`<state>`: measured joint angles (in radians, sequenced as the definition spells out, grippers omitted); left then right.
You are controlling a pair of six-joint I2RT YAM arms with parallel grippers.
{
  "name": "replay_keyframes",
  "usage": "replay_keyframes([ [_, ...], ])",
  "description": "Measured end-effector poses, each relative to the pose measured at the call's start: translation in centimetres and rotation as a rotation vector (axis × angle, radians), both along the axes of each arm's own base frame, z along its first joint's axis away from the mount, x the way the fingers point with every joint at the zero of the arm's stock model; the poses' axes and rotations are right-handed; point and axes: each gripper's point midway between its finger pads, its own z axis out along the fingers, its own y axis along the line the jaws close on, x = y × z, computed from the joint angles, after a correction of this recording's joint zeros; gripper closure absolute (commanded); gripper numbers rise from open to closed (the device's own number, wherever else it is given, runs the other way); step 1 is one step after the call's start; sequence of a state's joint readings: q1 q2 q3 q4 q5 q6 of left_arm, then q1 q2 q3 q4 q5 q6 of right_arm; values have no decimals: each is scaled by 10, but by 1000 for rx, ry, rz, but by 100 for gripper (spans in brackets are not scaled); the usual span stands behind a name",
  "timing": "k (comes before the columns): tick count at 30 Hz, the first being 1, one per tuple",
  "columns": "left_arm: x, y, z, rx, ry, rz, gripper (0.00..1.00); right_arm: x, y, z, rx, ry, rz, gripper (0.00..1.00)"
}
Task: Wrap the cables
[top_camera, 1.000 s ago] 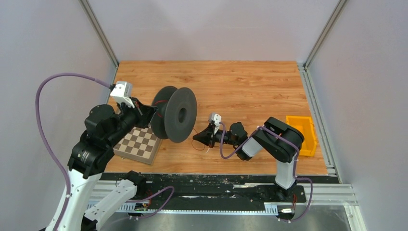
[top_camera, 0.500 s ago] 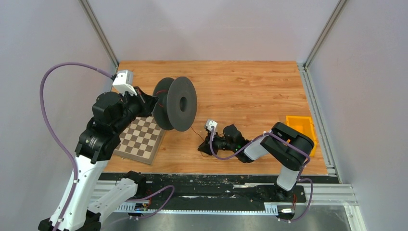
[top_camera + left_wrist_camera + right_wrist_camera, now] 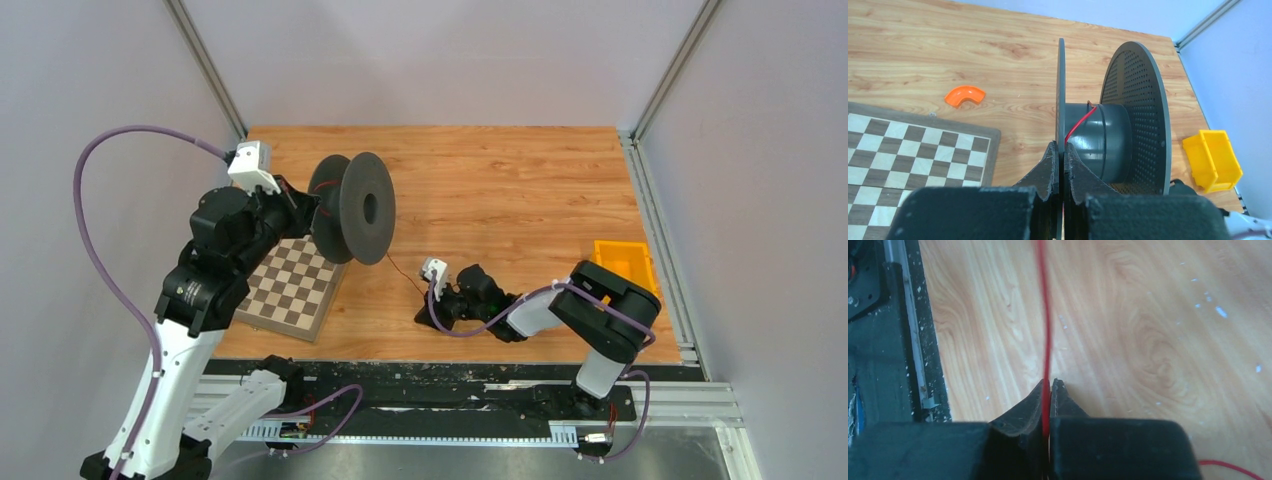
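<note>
Vanishing into the right pincer (image 3: 1049, 386), the cable (image 3: 1046, 315) runs off-frame above.

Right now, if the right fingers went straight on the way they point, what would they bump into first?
Probably the bare table: the right fingers, pinching the wire, seem to tilt down at it, and nothing else shows ahead.
</note>
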<state>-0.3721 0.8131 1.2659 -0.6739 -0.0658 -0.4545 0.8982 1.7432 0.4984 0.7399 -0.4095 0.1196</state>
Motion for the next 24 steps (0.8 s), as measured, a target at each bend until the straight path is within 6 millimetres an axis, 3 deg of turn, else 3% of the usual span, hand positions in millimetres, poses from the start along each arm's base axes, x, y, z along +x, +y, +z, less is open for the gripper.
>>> replay_keyframes([
  [5, 16, 5, -11, -7, 47, 46, 100, -34, 12, 12, -70, -47, 54, 99],
  [9, 30, 13, -23, -14, 88, 107, 100, -64, 25, 39, -90, -113, 104, 100],
  [15, 43, 24, -38, 16, 114, 174, 100, -100, 36, 98, -63, -219, 157, 100],
  [19, 50, 26, -58, 65, 131, 175, 100, -105, 42, 143, -25, -297, 150, 100],
  [24, 50, 27, -99, 145, 195, 153, 100, -93, 51, 199, 37, -393, 108, 100],
])
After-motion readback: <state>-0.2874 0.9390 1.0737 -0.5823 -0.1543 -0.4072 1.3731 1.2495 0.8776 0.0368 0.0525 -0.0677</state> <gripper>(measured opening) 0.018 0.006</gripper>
